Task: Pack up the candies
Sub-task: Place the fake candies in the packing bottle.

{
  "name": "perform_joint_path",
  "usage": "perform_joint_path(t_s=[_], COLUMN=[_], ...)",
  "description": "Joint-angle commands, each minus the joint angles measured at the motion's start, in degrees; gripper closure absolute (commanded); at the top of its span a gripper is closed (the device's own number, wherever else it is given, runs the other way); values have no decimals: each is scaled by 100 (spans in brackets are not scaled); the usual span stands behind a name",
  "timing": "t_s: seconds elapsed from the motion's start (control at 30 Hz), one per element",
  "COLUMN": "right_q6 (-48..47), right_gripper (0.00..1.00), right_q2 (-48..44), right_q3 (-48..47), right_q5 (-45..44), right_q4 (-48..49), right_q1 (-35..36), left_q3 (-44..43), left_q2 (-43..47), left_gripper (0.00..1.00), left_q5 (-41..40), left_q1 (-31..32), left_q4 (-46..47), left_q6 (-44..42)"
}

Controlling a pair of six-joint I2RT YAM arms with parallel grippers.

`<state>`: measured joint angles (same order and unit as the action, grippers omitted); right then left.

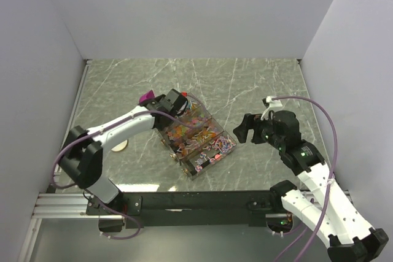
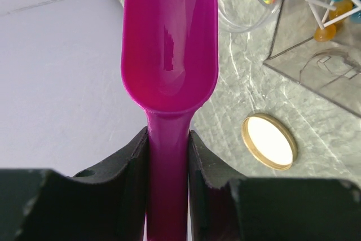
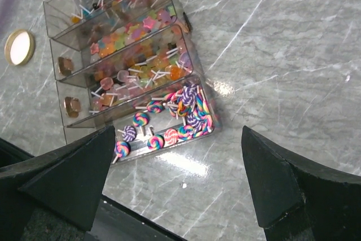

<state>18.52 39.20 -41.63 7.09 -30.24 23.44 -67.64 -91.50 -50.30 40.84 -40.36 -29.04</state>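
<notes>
The candies [image 1: 195, 134] are tiny mixed-colour sweets and swirl lollipops lying in a clear tiered box [image 1: 216, 157] at the table's middle. In the right wrist view the candies [image 3: 141, 55] fill its rows, and swirl lollipops [image 3: 180, 111] fill the nearest row. My left gripper [image 1: 167, 104] is at the box's far left corner, shut on the handle of a magenta scoop [image 1: 146, 97]. In the left wrist view the scoop [image 2: 169, 43] is empty and the gripper [image 2: 168, 139] clamps its neck. My right gripper [image 1: 245, 130] is open and empty to the right of the box, its fingers [image 3: 67, 179] spread wide.
A round tan lid [image 1: 121, 146] lies flat left of the box, also in the left wrist view [image 2: 269, 141] and the right wrist view [image 3: 18, 47]. A clear round container rim [image 2: 248, 9] shows behind the scoop. Grey walls enclose the marble table [image 1: 245, 84].
</notes>
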Motion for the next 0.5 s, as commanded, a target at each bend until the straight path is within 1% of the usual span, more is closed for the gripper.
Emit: perform_joint_path(t_s=[0.0,0.07,0.17,0.2,0.3,0.33,0.4,0.43,0.47], right_q6=[20,89,239,283,511,581,775,854,1020], right_gripper=[2,2,4,5,8,9,12,13,14], right_q2=[96,158,351,438,684,764,1009,1106,1220], right_q3=[-232,-319,-460,-504,-706,-759,-908,-952,-1066], right_q5=[204,310,600,679,1039,1249,1522,1654,1925], right_q4=[115,106,150,185,343,430,597,781,861], right_q1=[55,46,46,46,47,46,47,46,46], left_q3=[-189,-145,-92,-109,-118,-83,66,127,197], left_q2=[606,931,1441,1564,2039,2266,2496,2706,2804], left_gripper=[99,99,99,99,99,99,99,99,99], left_q5=[345,547,1065,1467,2163,2687,3322,3943,4202], left_q1=[-15,-15,-6,-6,3,20,29,38,64], left_q4=[-77,-95,-34,-68,-60,-25,167,238,317], left_q6=[372,644,1022,1110,1514,1715,1857,2032,2112])
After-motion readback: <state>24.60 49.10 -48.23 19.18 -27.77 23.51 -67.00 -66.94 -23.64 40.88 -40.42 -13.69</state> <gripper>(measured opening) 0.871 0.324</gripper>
